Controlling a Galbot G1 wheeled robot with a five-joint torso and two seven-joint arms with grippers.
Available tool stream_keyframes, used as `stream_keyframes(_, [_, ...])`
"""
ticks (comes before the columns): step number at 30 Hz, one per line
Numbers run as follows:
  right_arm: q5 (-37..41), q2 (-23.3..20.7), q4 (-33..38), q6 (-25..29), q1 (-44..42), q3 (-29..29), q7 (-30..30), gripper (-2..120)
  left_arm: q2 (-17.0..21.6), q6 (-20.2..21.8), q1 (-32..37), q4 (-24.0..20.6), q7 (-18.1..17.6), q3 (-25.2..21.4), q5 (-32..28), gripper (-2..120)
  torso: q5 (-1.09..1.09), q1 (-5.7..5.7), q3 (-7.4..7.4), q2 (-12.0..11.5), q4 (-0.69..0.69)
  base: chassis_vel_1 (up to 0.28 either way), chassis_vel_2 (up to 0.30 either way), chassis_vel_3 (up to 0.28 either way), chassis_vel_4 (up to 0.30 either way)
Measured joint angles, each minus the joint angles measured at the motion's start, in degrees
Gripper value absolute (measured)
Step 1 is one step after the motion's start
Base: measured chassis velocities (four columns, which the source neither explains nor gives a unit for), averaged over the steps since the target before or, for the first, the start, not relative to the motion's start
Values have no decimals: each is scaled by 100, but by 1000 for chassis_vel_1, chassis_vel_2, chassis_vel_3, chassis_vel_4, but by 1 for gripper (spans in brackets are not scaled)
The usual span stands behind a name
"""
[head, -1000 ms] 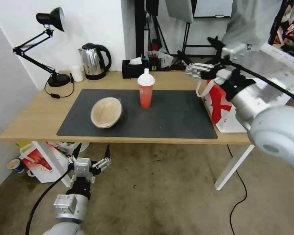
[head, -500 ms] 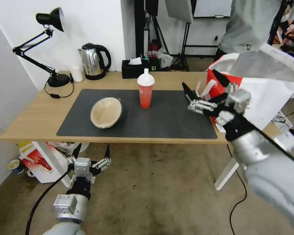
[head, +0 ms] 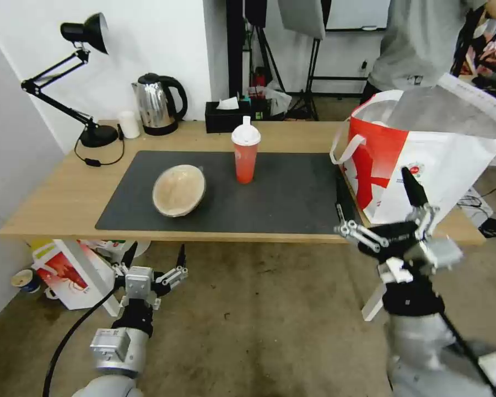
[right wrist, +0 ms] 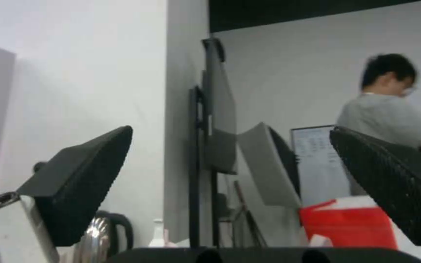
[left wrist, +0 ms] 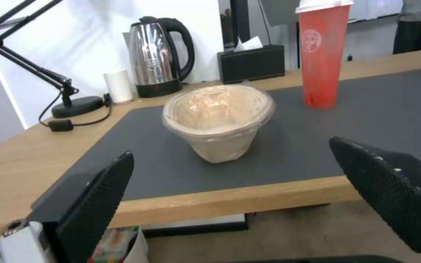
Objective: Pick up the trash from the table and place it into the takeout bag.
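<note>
Takeout bag (head: 424,149) on table (head: 49,204), just behind empty, spread right gripper (head: 377,204)

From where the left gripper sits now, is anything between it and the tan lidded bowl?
No. The left gripper hangs open high enough to look over the table, out in front of its near edge, so nothing lies between it and the tan lidded bowl. On the grey mat nothing crowds the bowl; the red cup stands apart.
</note>
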Motion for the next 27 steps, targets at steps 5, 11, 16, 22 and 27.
stream_keyframes(5, [-392, 447, -199, 364, -244, -264, 161, 100, 0, 0, 0, 0, 0, 0, 0, 100, -1, 1, 0, 0, 1, 0, 0, 0, 0])
stream_keyframes(11, [-704, 669, -312, 487, -412, -571, 236, 100, 0, 0, 0, 0, 0, 0, 0, 100, -1, 1, 0, -1, 1, 0, 0, 0, 0])
stream_keyframes(16, [-942, 805, -411, 554, -519, -839, 310, 100, 0, 0, 0, 0, 0, 0, 0, 100, -1, 1, 0, -1, 1, 0, 0, 0, 0])
stream_keyframes(22, [-1105, 874, -495, 630, -587, -1043, 361, 100, 0, 0, 0, 0, 0, 0, 0, 100, -1, 1, 0, -1, 1, 0, 0, 0, 0])
stream_keyframes(27, [-1133, 858, -504, 641, -624, -1085, 379, 100, 0, 0, 0, 0, 0, 0, 0, 100, -1, 1, 0, -1, 0, 0, 0, 0, 0])
